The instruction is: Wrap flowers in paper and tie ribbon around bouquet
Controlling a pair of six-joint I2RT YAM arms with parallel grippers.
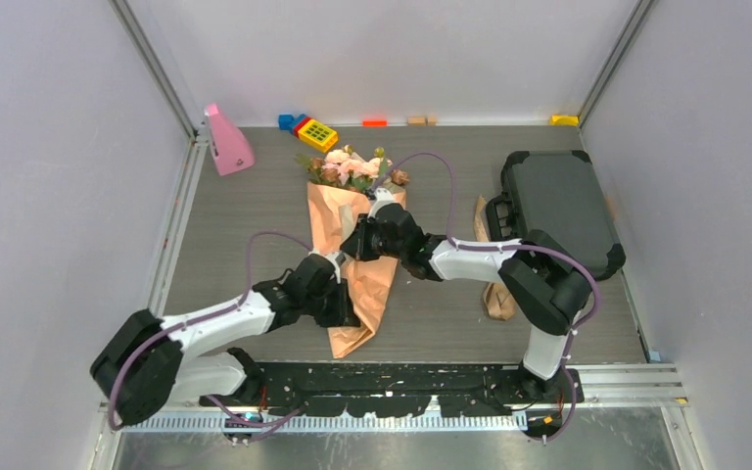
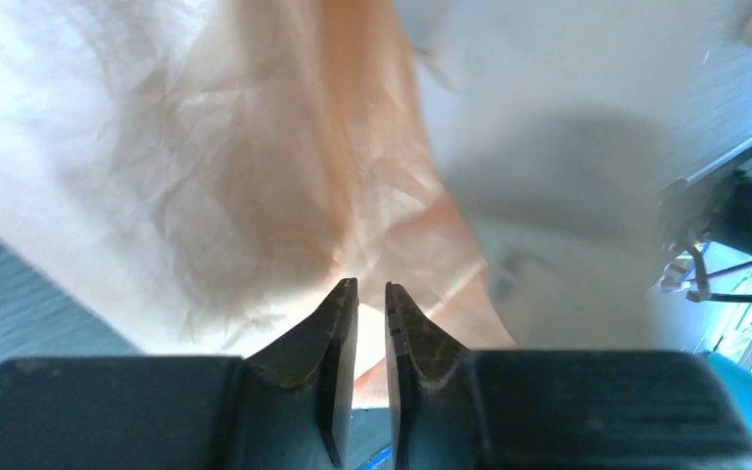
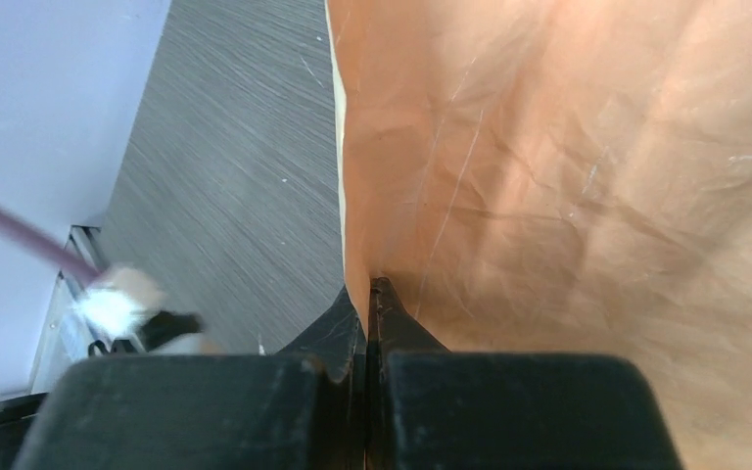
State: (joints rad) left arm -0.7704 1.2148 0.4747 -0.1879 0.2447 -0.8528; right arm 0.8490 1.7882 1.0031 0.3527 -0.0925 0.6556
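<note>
Where the bouquet sits: pretty much the middle of the grey table, lying flat, with the narrow end toward the arm bases.
flowers: pink and brownish roses with green leaves, poking out of the wide end, which points at the far wall.
paper: peach-orange and crinkly, rolled into a cone around the stems. Both arms reach over it from either side.
left gripper: down on the lower part of the cone. The fingers are a narrow crack apart, tips right up against a fold, and nothing looks pinched between them.
right gripper: higher up the cone, nearer the flowers. The fingers are pressed together, clamped on the paper's edge, which runs straight down into the seam between them.
ribbon: tan strip on the table right of the bouquet, just beside the dark case. The right arm crosses over it.
back edge: pink thing at the left, and a yellow toy block just behind the flowers.
</note>
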